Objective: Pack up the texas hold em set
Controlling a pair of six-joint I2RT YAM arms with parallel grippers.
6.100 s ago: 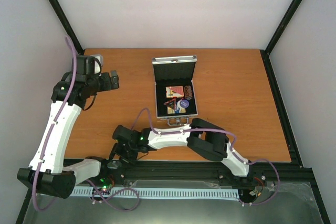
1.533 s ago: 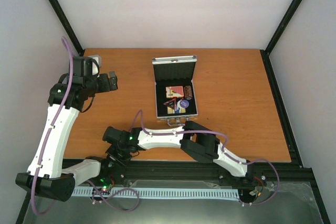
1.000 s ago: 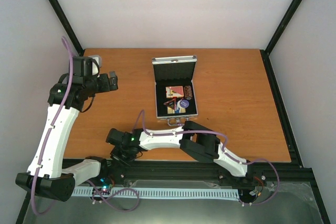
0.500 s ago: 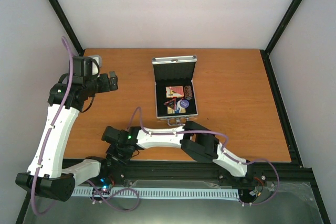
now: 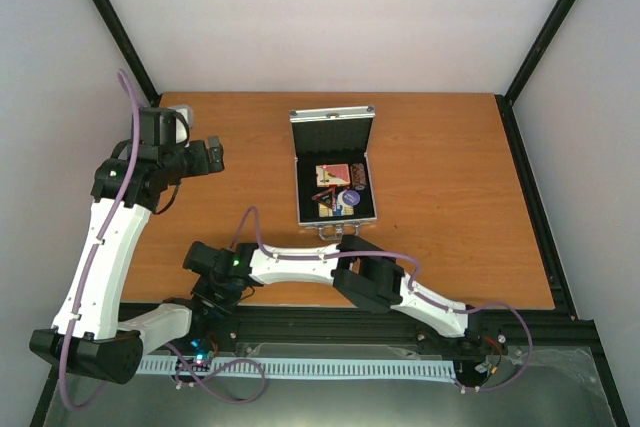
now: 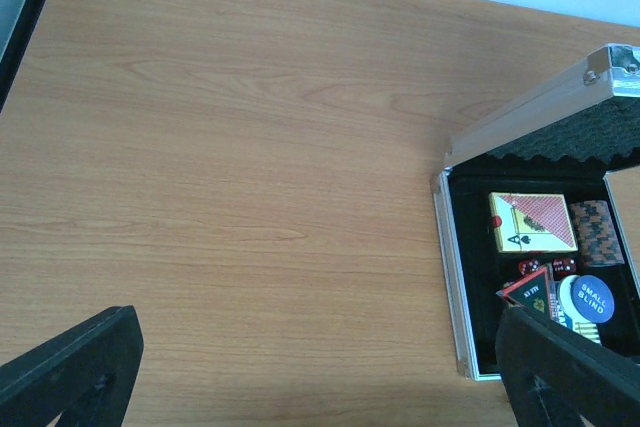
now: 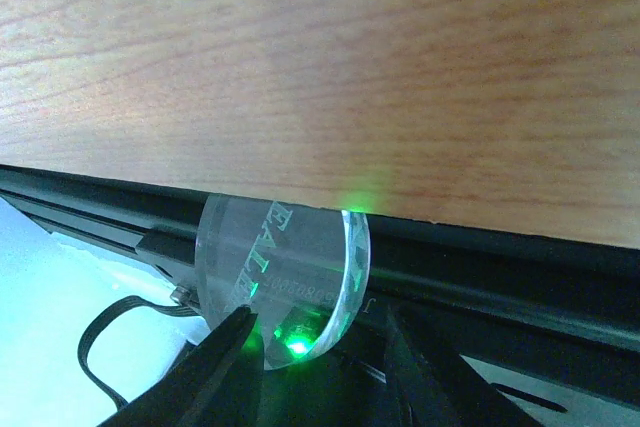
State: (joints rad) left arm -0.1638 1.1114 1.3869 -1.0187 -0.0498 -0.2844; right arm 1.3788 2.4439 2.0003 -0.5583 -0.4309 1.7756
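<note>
The orange-brown wooden bench (image 5: 450, 197) fills the middle of the overhead frame, dark rails along its edges. On it, at frame centre, lies the silver case (image 5: 332, 132), open, its lid standing upright at the upper end.

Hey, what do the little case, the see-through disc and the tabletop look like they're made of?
The case: ribbed silvery metal shell, likely aluminium, with black egg-crate foam inside the lid. The disc: clear glossy plastic, probably acrylic; frosted letters on it, green light shining through. The tabletop: matte orange-brown wood grain, possibly laminate rather than solid wood.
</note>
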